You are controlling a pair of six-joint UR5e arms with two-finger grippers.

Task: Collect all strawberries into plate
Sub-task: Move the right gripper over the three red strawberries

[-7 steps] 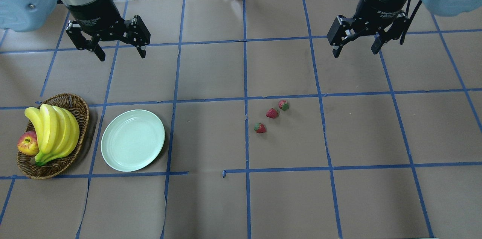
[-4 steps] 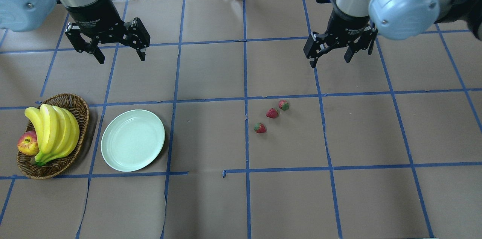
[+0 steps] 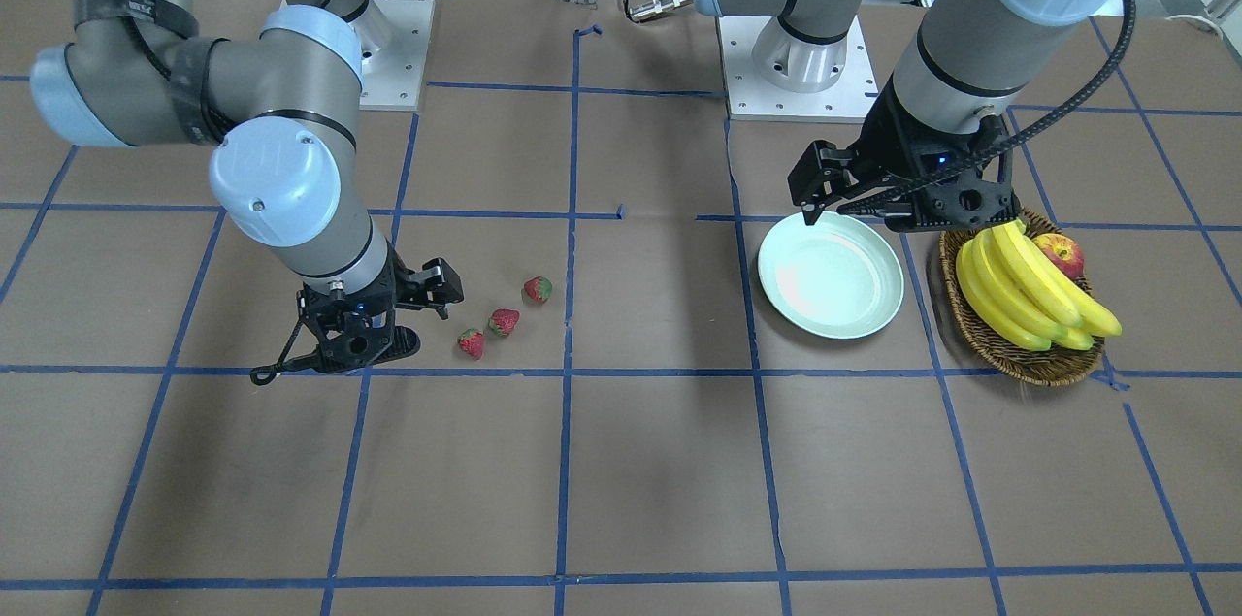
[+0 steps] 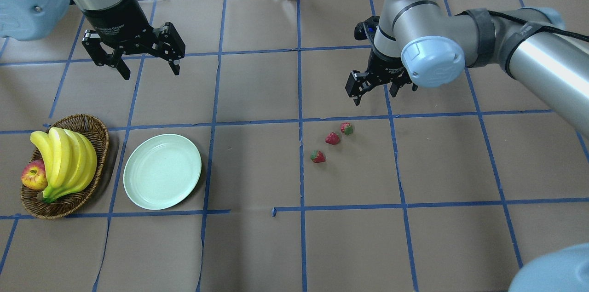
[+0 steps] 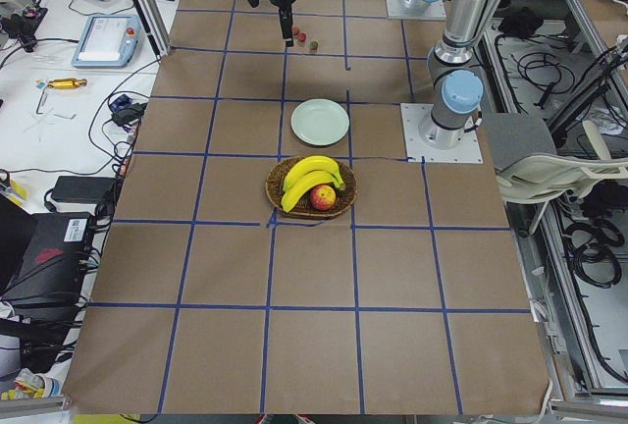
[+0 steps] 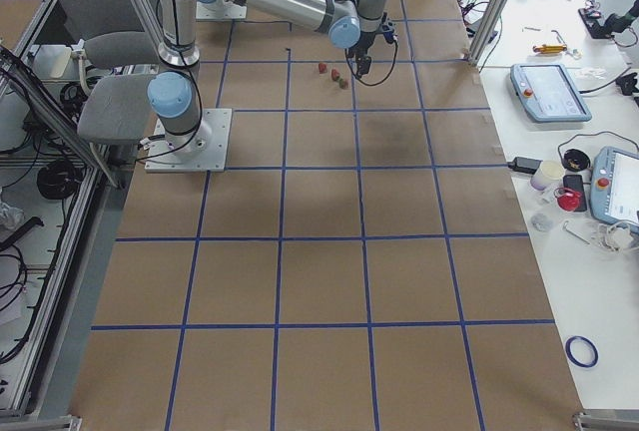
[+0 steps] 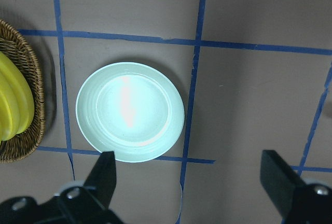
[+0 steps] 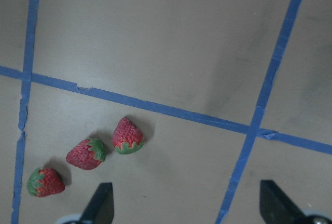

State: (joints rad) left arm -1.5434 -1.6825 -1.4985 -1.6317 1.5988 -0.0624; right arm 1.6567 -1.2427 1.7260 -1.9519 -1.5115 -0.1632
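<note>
1. We are counting three small red strawberries with green leafy tops just right of centre in the overhead view. One [image 4: 346, 128] is lying uppermost, one [image 4: 332, 138] just beside it to the lower left, and one [image 4: 318, 156] lowest, slightly apart. All are resting on the brown paper-covered table [image 4: 257, 255] with its blue tape grid.
2. We are logging a round, glossy, pale mint plate [image 4: 162, 171] at the lower left, well apart from the strawberries.
3. A brown wicker basket [image 4: 99, 126] is sitting just beside the plate at the left edge, holding yellow bananas [image 4: 64, 158] and a red-yellow apple [image 4: 33, 176].
4. The left gripper [image 4: 150, 71] is hanging at the upper left, jaws spread wide, gripping nothing.
5. The right gripper [image 4: 375, 96] is hovering near the strawberries, to their upper right, fingers wide apart and holding nothing.
</note>
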